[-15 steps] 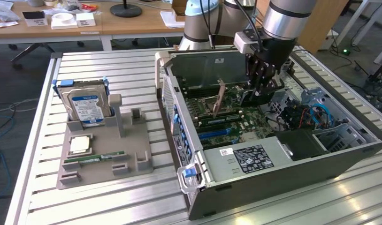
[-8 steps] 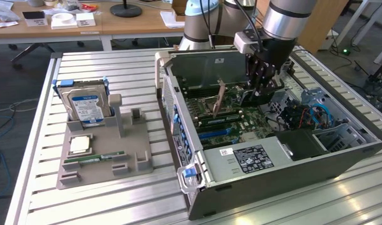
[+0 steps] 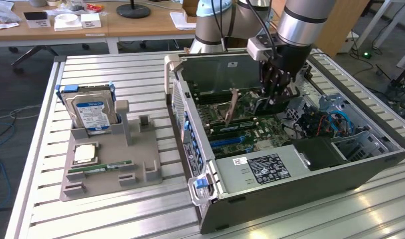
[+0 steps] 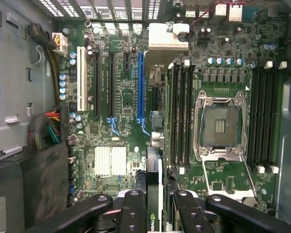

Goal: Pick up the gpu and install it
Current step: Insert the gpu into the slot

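STATE: hand [image 3: 277,97] is gripping the gpu [image 4: 153,174] edge-on | LOCATION: gpu is hanging inside the computer case [image 3: 309,184], over the motherboard [image 4: 121,126], near the blue slot [image 4: 140,82] | RISK: card is appearing offset from 1 slot; misaligned pressing could be jamming its connector

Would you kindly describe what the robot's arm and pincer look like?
The arm is made of silver-grey cylindrical segments with a dark band and pale blue joint caps. A black cable runs along it to a light grey box above the pincer. The pincer is black, with jointed link fingers studded with round pivots.
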